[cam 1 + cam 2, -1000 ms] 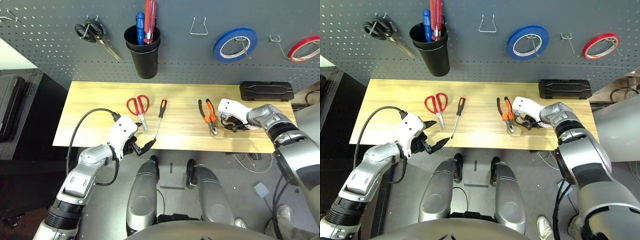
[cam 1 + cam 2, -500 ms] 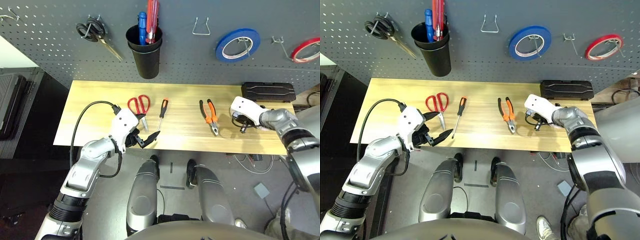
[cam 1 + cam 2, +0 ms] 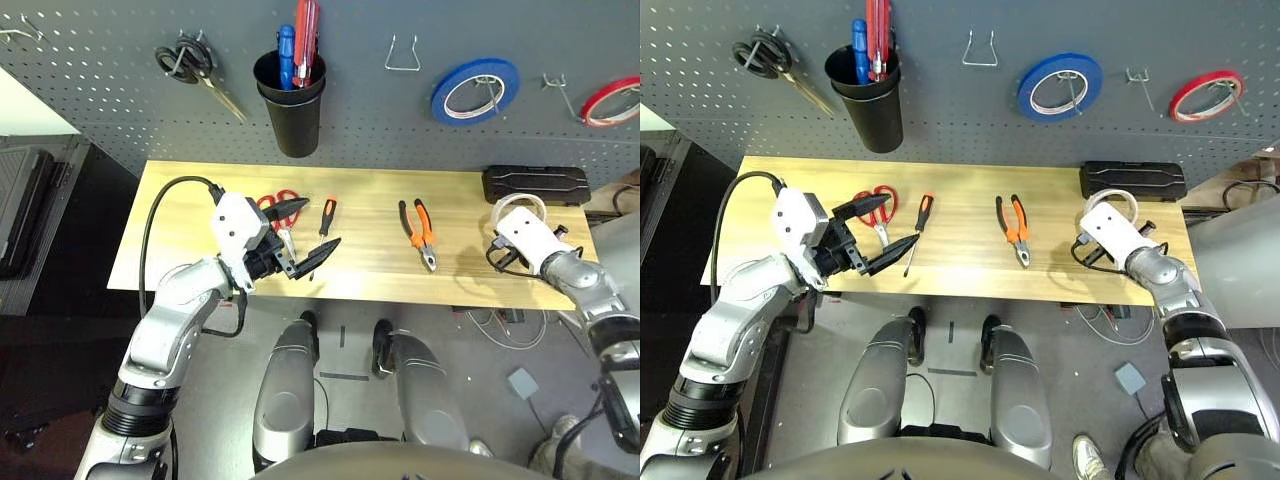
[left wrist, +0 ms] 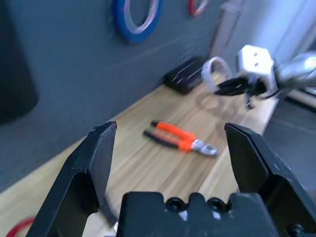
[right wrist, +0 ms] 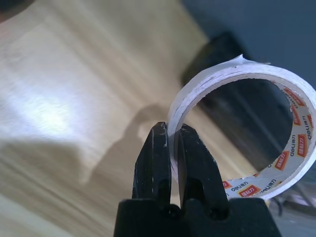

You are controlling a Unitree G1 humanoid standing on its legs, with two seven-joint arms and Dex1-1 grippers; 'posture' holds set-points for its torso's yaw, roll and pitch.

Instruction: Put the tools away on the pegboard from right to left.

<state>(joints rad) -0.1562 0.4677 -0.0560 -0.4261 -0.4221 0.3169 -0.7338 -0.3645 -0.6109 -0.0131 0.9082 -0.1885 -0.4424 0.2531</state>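
My right gripper (image 5: 170, 136) is shut on the rim of the whitish tape roll (image 5: 276, 123), holding it in the air over the table's right end (image 3: 515, 203). Orange-and-black pliers (image 3: 418, 228) lie right of the table's middle. The black-and-orange screwdriver (image 3: 325, 212) and the red-handled scissors (image 3: 270, 203) lie left of middle. My left gripper (image 3: 320, 222) hovers open high above those two and partly hides the scissors. The dark grey pegboard (image 3: 100, 100) rises behind the table.
The pegboard holds black-handled scissors (image 3: 190, 65), a black cup (image 3: 290, 115) with blue and red handles in it, a bare wire hook (image 3: 400, 55), a blue tape roll (image 3: 472, 88) and a red tape roll (image 3: 610, 98). A black case (image 3: 535, 183) lies at the table's back right.
My right gripper has lifted the tape roll and carried it right, away from the pliers. My left gripper has risen higher above the scissors and screwdriver.
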